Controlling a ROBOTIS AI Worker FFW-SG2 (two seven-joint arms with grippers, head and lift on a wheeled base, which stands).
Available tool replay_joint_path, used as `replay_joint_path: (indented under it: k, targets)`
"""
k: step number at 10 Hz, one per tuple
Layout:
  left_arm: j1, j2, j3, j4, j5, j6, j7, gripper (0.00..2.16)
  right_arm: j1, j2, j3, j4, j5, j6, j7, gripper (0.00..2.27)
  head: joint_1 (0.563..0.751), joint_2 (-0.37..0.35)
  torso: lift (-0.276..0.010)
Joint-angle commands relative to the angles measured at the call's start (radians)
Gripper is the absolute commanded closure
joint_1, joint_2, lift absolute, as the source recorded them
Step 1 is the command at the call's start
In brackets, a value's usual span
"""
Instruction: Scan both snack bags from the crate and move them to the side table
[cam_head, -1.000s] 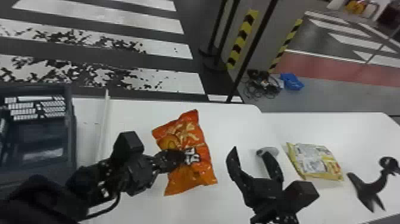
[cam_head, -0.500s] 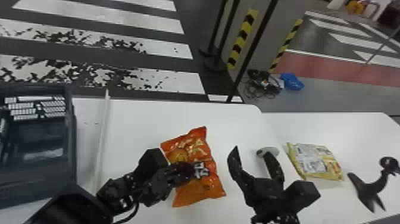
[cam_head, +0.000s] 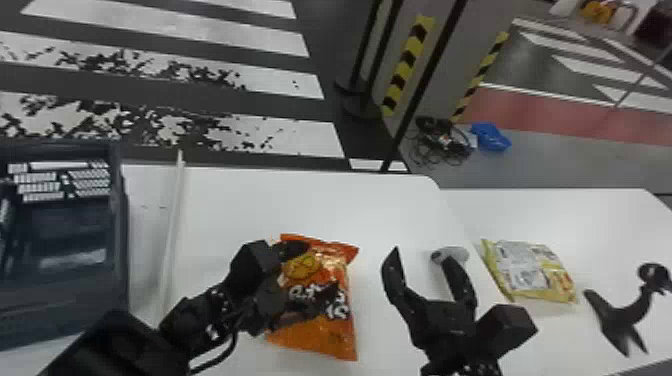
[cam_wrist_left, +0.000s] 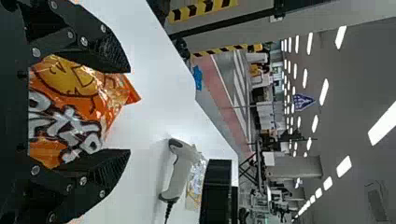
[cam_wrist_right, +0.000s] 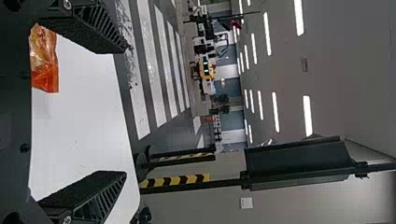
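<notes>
left tool (cam_head: 322, 270), released: fingers parted, pointing right and far, both lying across the upper face of the orange snack bag (cam_head: 310, 340), which shows between them. orange bag sits on the tabletop (cam_head: 300, 200), right of the crate (cam_head: 120, 280); long axis runs near to far, its printed face up. right tool (cam_head: 422, 257), also released, empty, just right of that bag, fingers well apart and pointing far. yellow snack bag (cam_head: 530, 272) lies flat on the side table (cam_head: 590, 215), long axis roughly left to right, right end a little nearer. light grey scanner (cam_head: 460, 255) between right tool and yellow bag, partly behind a finger.
</notes>
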Motion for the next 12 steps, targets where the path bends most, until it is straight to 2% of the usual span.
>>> replay_joint_path:
  k: [1, 3, 6, 7, 8, 12]
  targets:
    - [0.049, 0.024, 0.024, -0.1, 0.0, -0.022, 0.022, 0.03, 0.002, -0.001, 0.0, -0.001, 0.0, 0.0, 0.0, 0.06, 0.695, -0.35, -0.099]
    - [0.141, 0.068, 0.136, -0.254, 0.051, -0.025, 0.045, 0.03, 0.002, -0.001, 0.006, -0.005, 0.002, 0.019, 0.016, 0.06, 0.695, -0.35, -0.099]
    - [0.27, 0.125, 0.317, -0.375, 0.181, -0.12, 0.066, 0.03, -0.001, -0.004, 0.009, -0.036, -0.003, 0.142, 0.082, 0.07, 0.695, -0.35, -0.099]
    - [0.315, 0.139, 0.375, -0.408, 0.227, -0.13, 0.077, 0.03, -0.003, -0.006, 0.002, -0.053, -0.035, 0.212, 0.118, 0.07, 0.695, -0.35, -0.099]
    - [0.356, 0.161, 0.423, -0.424, 0.267, -0.182, 0.091, 0.03, -0.003, -0.006, -0.017, -0.068, -0.078, 0.28, 0.166, 0.07, 0.695, -0.319, -0.099]
    - [0.503, 0.177, 0.593, -0.442, 0.373, -0.298, 0.092, 0.04, 0.002, 0.002, -0.103, -0.149, -0.206, 0.666, 0.281, 0.07, 0.695, -0.16, -0.099]
